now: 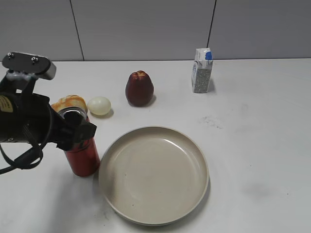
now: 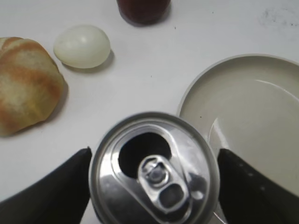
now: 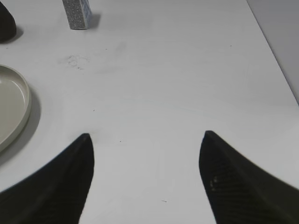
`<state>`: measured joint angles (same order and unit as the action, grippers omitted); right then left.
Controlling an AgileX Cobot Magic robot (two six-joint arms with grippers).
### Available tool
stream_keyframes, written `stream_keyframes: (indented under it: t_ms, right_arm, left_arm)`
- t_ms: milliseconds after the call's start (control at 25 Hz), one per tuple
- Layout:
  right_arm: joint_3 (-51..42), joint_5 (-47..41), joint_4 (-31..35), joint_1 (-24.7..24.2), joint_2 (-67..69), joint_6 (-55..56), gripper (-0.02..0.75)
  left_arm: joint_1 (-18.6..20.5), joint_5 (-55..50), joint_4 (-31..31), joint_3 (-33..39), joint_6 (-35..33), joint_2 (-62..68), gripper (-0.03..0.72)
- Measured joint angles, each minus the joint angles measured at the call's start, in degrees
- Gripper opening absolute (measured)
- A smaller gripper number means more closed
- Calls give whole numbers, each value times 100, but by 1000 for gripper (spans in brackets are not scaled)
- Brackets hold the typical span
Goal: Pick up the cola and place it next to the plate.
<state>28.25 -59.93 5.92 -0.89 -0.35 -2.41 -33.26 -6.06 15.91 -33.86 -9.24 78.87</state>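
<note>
The cola (image 1: pixel 83 159) is a red can with an open silver pull-tab top. It stands upright just left of the plate (image 1: pixel 160 179), a wide beige dish with a raised rim. My left gripper (image 1: pixel 77 132) is open around the can's upper part. In the left wrist view the two black fingers are on either side of the can top (image 2: pixel 154 168), with the plate's rim (image 2: pixel 196 84) close on the right. My right gripper (image 3: pixel 145 140) is open and empty over bare table right of the plate (image 3: pixel 11 107). It is out of the exterior view.
A bread roll (image 1: pixel 70 103), a white egg (image 1: pixel 99 105) and a dark red fruit (image 1: pixel 139 89) lie behind the can. A white-and-blue carton (image 1: pixel 201 70) stands at the back right. The roll (image 2: pixel 28 88) and the egg (image 2: pixel 82 45) also show in the left wrist view.
</note>
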Motion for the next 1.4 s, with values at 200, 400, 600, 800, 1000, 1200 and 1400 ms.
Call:
stream_keyframes:
  t_ms: [200,400,600,800,1000,1200,1400]
  right_arm:
    - [0,0,0,0,0,0,533]
    - [0,0,0,0,0,0,533]
    - [0,0,0,0,0,0,533]
    - [0,0,0,0,0,0,533]
    - [0,0,0,0,0,0,533]
    - [0,0,0,0,0,0,533]
    - [0,0,0,0,0,0,533]
  left_arm:
    - [11,-518,30,-450,0,-139,669]
    - [291,-1873,-33,-1707,0,-596,666]
    - [1031,-3902,-601,-2976,0,-1126,640]
    - [1702,-5150,-1372,-3078,321,-1999,594]
    - [1814,-5529,-1458,-2300,663,-3441,577]
    - [1814,-5706,-1481,-1204,817,-5090,573]
    - [1814,-5751,-1474,-218,835,-6372,573]
